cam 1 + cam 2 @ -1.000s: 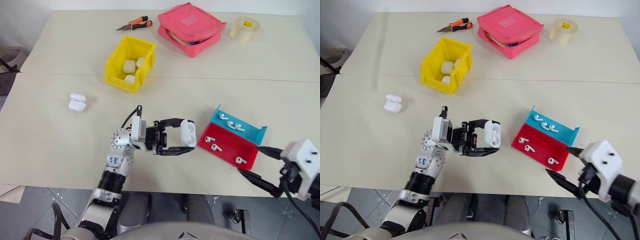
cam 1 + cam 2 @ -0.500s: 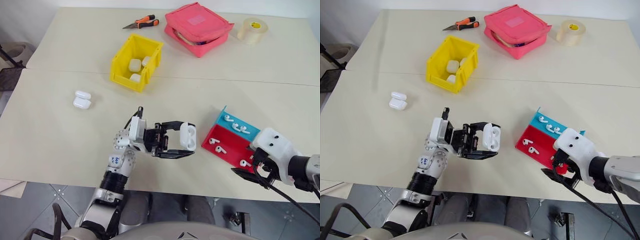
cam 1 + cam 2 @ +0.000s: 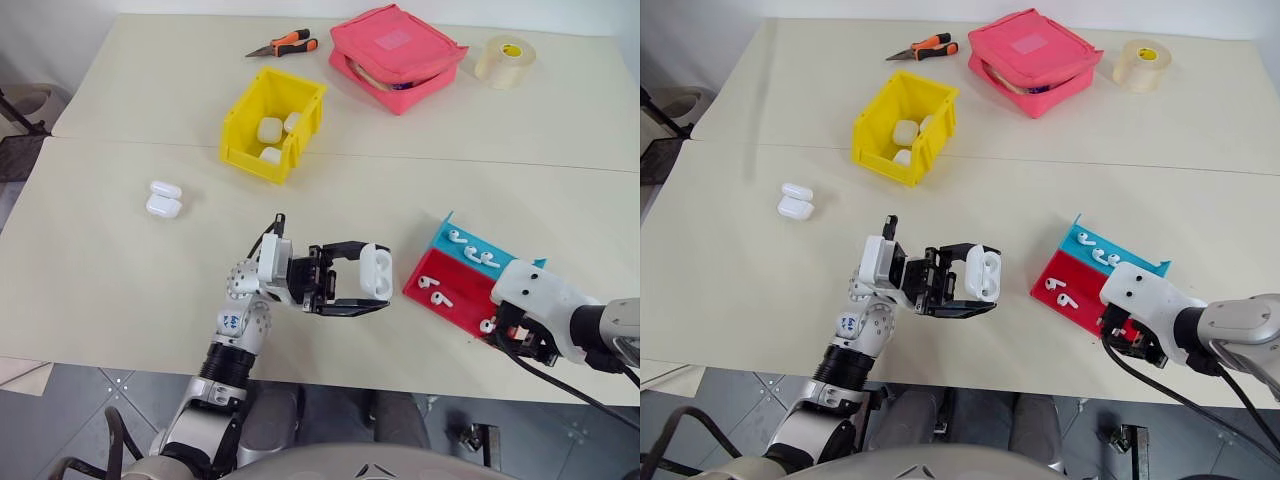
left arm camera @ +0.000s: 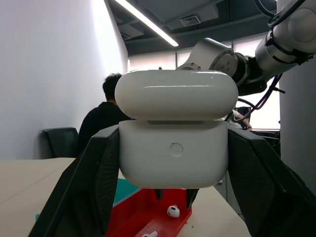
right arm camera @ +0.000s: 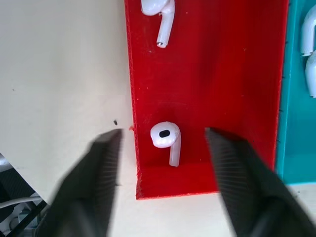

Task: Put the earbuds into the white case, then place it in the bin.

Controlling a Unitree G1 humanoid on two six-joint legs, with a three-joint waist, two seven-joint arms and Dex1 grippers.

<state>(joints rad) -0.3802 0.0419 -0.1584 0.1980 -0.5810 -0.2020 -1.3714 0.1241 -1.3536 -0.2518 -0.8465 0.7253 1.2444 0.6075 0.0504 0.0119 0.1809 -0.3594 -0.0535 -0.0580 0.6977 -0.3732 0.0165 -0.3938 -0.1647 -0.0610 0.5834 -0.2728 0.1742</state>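
A cream table (image 3: 120, 270) stands on grey floor tiles (image 3: 60, 400). Beyond, a white wall (image 4: 44, 74), ceiling strip lights (image 4: 148, 22), a black chair (image 4: 61, 140).

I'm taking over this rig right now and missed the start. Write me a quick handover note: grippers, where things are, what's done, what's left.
Left gripper: shut on the white case, held above the table, lid open.
Right gripper: open, fingers either side of an earbud at the near corner of the tray's red half; not gripped yet.
More earbuds lie in the red and blue halves.
Bin at the far left holds three cases; one more case lies on the table to the left.
Done: case picked up.
Left: grip the earbud, load the case, put it in the bin.
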